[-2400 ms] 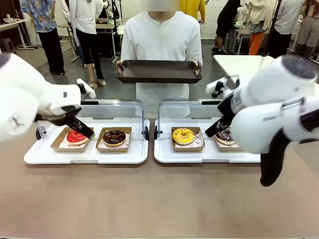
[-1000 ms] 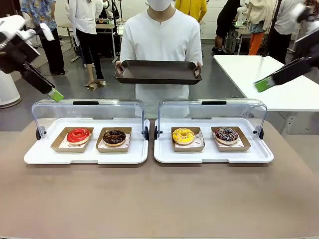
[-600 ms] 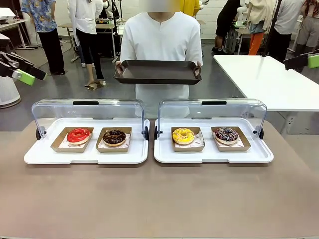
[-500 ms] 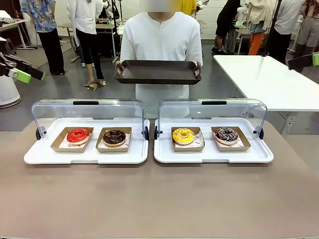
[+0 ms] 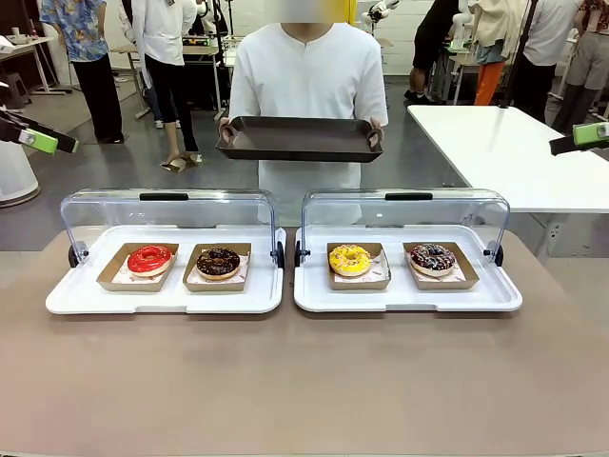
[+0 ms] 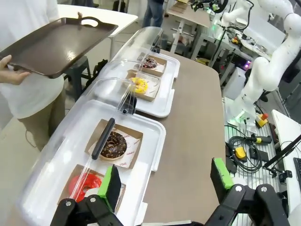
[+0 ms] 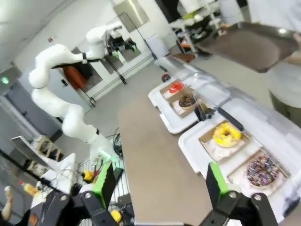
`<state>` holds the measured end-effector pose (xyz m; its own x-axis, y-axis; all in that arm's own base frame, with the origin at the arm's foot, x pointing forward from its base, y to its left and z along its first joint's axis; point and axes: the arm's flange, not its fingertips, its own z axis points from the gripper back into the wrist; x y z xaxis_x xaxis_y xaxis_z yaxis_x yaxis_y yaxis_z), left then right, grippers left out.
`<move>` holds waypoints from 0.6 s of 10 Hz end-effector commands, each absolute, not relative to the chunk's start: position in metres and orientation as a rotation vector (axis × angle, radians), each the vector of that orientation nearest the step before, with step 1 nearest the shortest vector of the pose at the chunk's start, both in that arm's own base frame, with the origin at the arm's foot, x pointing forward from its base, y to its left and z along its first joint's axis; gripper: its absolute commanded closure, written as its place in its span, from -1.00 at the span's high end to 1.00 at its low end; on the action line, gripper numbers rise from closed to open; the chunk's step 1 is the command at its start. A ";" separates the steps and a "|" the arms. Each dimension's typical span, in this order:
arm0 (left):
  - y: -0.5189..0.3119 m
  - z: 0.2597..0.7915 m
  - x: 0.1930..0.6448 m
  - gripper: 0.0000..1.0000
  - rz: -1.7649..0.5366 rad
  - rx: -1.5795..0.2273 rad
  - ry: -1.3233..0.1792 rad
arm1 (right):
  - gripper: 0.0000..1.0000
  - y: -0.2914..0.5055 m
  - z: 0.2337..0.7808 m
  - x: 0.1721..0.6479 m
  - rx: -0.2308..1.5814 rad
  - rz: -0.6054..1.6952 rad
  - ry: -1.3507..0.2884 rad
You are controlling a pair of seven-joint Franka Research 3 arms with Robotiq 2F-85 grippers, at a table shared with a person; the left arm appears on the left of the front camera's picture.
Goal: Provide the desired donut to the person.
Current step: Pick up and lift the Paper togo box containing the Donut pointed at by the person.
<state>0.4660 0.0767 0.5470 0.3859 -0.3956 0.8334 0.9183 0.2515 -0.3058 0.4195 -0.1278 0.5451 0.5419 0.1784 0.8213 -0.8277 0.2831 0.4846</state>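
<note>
Checker: Donuts, count and place?

Clerk: Four, each in its own brown card tray. Red-glazed donut (image 5: 149,258) and chocolate donut (image 5: 218,262) sit side by side in the left display case (image 5: 67,303). Yellow donut (image 5: 349,259) and sprinkled dark donut (image 5: 432,256) sit side by side in the right display case (image 5: 314,303). Both cases have white bases and stand next to each other on the brown table (image 5: 304,381), with their clear lids open at the far side. Which donut is wanted cannot be told.

Checker: Person?

Clerk: One person (image 5: 309,86) in a white T-shirt, standing at the far side of the table behind the gap between the cases. Both hands hold a dark serving tray (image 5: 300,138) level at waist height.

Checker: Grippers?

Clerk: Left gripper (image 6: 165,181) is high above the table, out past the left case's outer end, jaws spread wide, green pads well apart. Its wrist view looks down on the red-glazed and chocolate donuts. Right gripper (image 7: 160,182) is high at the right edge, over the neighbouring white table (image 5: 495,143), jaws likewise wide. Both are well apart from every donut.
</note>
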 end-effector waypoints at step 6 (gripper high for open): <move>0.098 0.556 0.457 1.00 -1.015 -0.842 -0.621 | 1.00 -0.139 0.543 0.408 1.038 0.803 -0.678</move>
<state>0.4591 0.0942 0.5515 0.3976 -0.4343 0.8083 0.9129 0.2761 -0.3007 0.4079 -0.1371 0.5445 0.5481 0.2273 0.8049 -0.8264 0.2958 0.4792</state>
